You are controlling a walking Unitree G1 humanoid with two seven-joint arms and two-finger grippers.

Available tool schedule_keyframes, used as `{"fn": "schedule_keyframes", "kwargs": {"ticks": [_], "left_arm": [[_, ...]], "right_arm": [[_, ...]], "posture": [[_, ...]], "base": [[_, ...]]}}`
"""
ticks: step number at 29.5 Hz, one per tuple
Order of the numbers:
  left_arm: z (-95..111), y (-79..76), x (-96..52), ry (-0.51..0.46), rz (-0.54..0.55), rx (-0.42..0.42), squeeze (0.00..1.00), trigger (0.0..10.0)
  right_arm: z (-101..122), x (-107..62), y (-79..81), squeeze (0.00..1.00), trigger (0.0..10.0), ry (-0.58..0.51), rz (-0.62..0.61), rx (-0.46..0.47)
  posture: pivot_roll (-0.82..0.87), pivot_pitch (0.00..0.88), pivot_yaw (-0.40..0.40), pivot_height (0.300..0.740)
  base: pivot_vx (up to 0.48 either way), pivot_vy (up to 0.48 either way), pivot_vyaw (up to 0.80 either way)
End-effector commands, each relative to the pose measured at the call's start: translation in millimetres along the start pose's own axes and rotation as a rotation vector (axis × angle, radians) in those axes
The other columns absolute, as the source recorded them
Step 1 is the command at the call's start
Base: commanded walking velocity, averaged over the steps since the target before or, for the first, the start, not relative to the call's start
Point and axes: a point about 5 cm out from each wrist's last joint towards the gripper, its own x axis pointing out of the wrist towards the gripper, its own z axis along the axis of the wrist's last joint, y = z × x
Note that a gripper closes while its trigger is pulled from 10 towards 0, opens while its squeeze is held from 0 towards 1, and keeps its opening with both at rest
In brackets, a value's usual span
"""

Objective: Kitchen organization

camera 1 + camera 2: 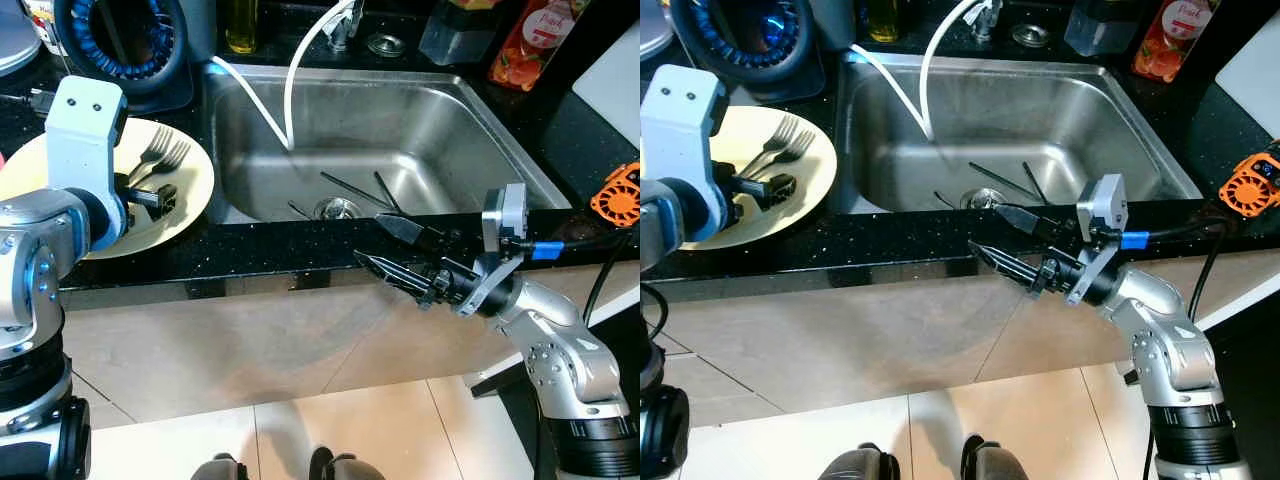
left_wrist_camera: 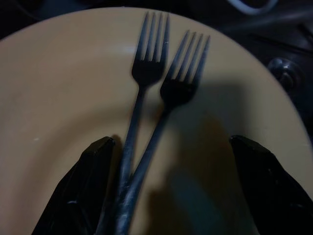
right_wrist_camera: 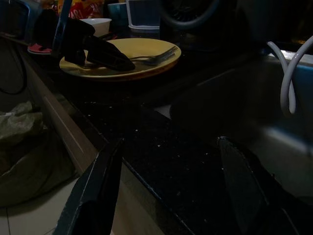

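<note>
spread wide, the jaws of the left gripper [image 2: 168, 188] hang low over the yellow plate [image 1: 196, 185], one black finger on either side of the handles of two dark forks [image 2: 151, 98]. those forks lie on the plate with handles crossing near the fingers and tines fanned apart, pointing toward the plate's far rim. the plate sits on the black speckled counter [image 1: 250, 250] just left of the steel sink [image 1: 440, 130].

the right gripper [image 1: 395, 250] is open too, holding nothing, its fingers level at the counter's front edge before the sink. in the basin, thin dark utensils [image 1: 360, 188] lie by the drain [image 1: 337, 208], too slender to name, and a white hose [image 1: 295, 75] loops down from the tap. behind stand a blue round appliance [image 1: 120, 35], an orange juice bottle [image 1: 530, 40] and, far right, an orange gadget [image 1: 618, 193].
</note>
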Motion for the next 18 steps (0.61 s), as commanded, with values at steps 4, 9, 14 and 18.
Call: {"fn": "schedule_keyframes", "kwargs": {"ticks": [4,9,14,18], "left_arm": [[4.1,-9.9,0.8,-0.006,-0.056,-0.020,0.00,10.0],[12.5,-10.3,-1.3,-0.036,-0.042,-0.007,0.00,10.0],[15.9,-10.2,-1.3,-0.045,-0.037,-0.004,0.00,10.0],[9.5,-9.9,2.1,-0.015,-0.038,-0.021,0.00,10.0]], "right_arm": [[-0.6,-3.3,-0.4,0.00,10.0,0.000,-0.012,-0.002],[-0.8,-3.7,-0.1,0.00,10.0,0.000,-0.014,-0.002],[-0.9,-3.5,0.4,0.00,10.0,0.000,-0.015,-0.001],[-0.8,-3.5,0.7,0.00,10.0,0.000,-0.014,-0.001]], "posture": [[0.14,0.140,-0.113,0.740],[0.14,0.142,-0.111,0.740],[0.14,0.142,-0.109,0.740],[0.14,0.143,-0.108,0.740]], "base": [[0.000,0.000,0.00],[0.000,0.000,0.00],[0.000,0.000,0.00],[0.000,0.000,0.00]]}}
